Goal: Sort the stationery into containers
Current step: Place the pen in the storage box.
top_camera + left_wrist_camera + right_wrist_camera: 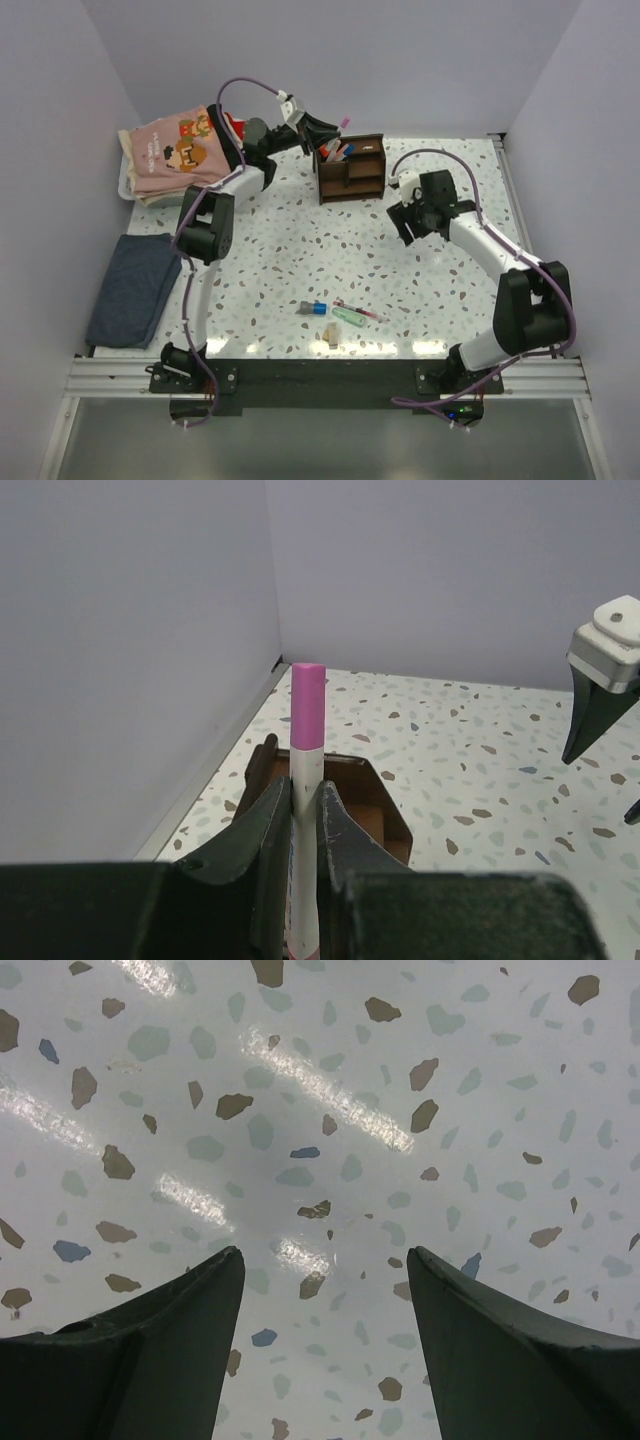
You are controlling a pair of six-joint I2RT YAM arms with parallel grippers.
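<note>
My left gripper [322, 129] is shut on a white pen with a pink cap [306, 780], held upright just above the dark brown wooden organizer [352, 168], whose rim shows below the fingers in the left wrist view [385, 800]. The organizer holds a few pens in its left compartment. My right gripper [408, 226] is open and empty over bare table [320, 1140], right of the organizer. A blue-capped pen [312, 307], a pink pen [360, 310], a mint green marker [350, 317] and a beige pen [330, 335] lie at the table's near middle.
A white tray with folded pink clothes [175, 150] stands at the back left. A folded dark blue cloth [135, 288] lies at the left edge. Walls close in the table on three sides.
</note>
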